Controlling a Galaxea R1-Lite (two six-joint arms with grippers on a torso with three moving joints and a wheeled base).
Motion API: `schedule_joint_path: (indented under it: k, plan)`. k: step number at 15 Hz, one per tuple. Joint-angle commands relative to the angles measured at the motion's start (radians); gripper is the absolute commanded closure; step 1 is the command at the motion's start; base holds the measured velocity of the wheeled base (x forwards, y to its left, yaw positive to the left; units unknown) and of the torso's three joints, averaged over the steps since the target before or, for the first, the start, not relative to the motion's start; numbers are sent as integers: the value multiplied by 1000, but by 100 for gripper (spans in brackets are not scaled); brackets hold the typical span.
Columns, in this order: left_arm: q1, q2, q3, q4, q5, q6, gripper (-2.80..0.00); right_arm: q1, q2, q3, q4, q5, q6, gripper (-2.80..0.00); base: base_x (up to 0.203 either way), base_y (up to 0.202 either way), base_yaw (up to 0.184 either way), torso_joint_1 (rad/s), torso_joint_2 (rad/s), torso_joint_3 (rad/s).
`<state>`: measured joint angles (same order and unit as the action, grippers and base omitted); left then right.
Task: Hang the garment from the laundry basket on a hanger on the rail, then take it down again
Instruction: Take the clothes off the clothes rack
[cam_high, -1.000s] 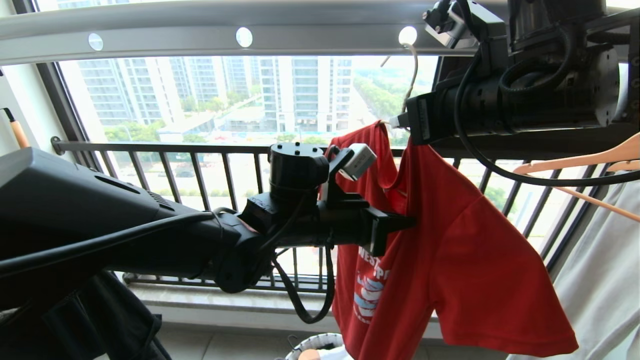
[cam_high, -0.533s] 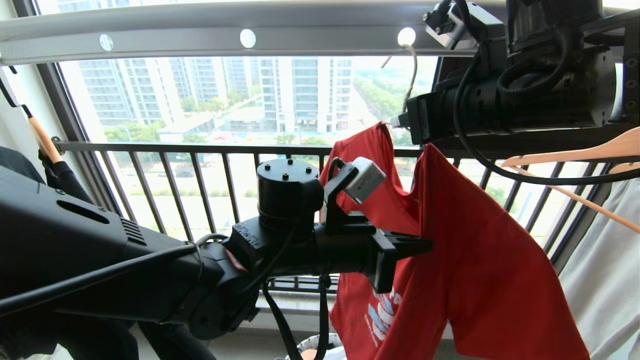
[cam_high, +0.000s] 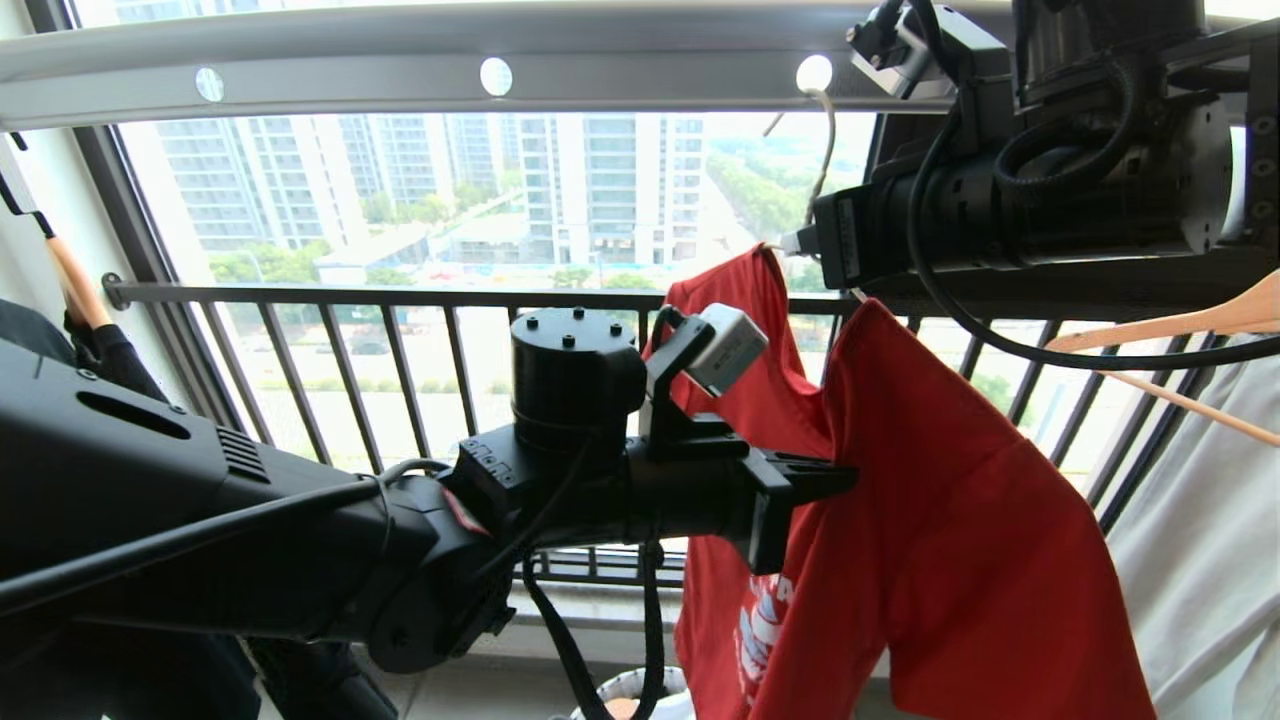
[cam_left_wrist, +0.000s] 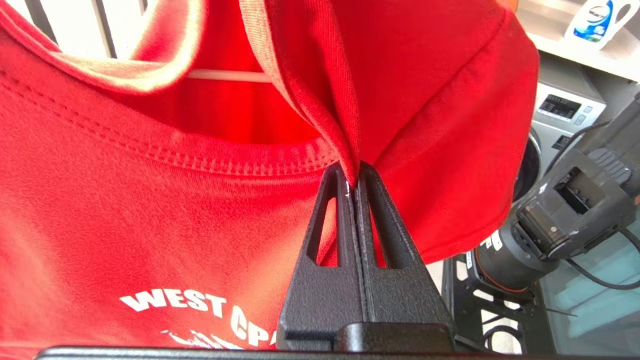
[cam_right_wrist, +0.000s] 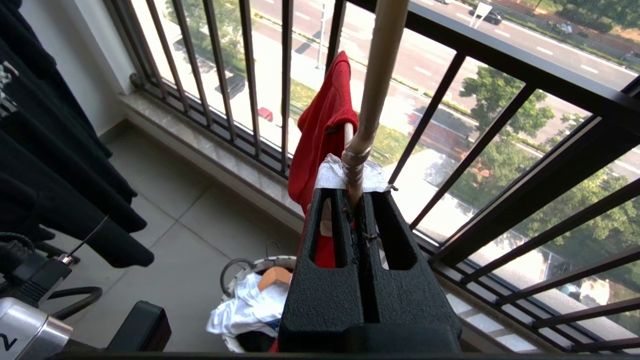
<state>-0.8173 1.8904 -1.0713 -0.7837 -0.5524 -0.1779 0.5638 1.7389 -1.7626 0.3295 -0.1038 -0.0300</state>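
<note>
The garment (cam_high: 950, 520), a red T-shirt with white lettering (cam_left_wrist: 150, 225), hangs on the thin cream hanger (cam_high: 822, 150), whose hook reaches up to a hole in the grey rail (cam_high: 400, 75). My left gripper (cam_high: 840, 480) is shut on a fold of the garment at the collar (cam_left_wrist: 354, 182). My right gripper (cam_right_wrist: 354, 197) is shut on the hanger's twisted neck (cam_right_wrist: 372, 90), just under the rail at the upper right (cam_high: 800, 243). The laundry basket (cam_right_wrist: 240, 280) stands on the floor below the garment, with its rim at the bottom edge of the head view (cam_high: 640, 690).
Wooden hangers (cam_high: 1180, 320) with white clothes (cam_high: 1200, 560) hang close on the right. A black shirt (cam_right_wrist: 50, 175) hangs on the left. The dark barred window railing (cam_high: 400, 296) runs behind. A washing machine (cam_left_wrist: 565, 110) stands off to one side. White clothes fill the basket.
My left gripper has moved a little toward me with the collar fold in it, and the shirt's shoulder has swung with it. The right arm has kept still.
</note>
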Motion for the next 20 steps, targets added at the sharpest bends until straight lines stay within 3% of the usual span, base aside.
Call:
schedule_joint_path:
  k: [1, 7, 11, 15, 20]
  plan:
    - [14, 4, -16, -3, 2, 0, -280, 1, -1, 0, 2, 0, -1, 0, 0, 0, 0, 0, 0, 0]
    - [65, -128, -27, 49, 6, -6, -280, -10, -1, 0, 0, 0, -2, 0, 0, 0, 0, 0, 0, 0]
    - [194, -202, -78, 143, 16, -6, -280, -13, -7, 0, 3, 0, -2, 0, 0, 0, 0, 0, 0, 0]
    - [211, -67, -197, 138, 193, -3, -280, -13, -9, 0, 5, 0, -2, 0, 0, 0, 0, 0, 0, 0]
    - [194, 93, -325, 135, 298, 9, -280, -13, -16, 2, 8, 0, -2, 0, 0, 0, 0, 0, 0, 0]
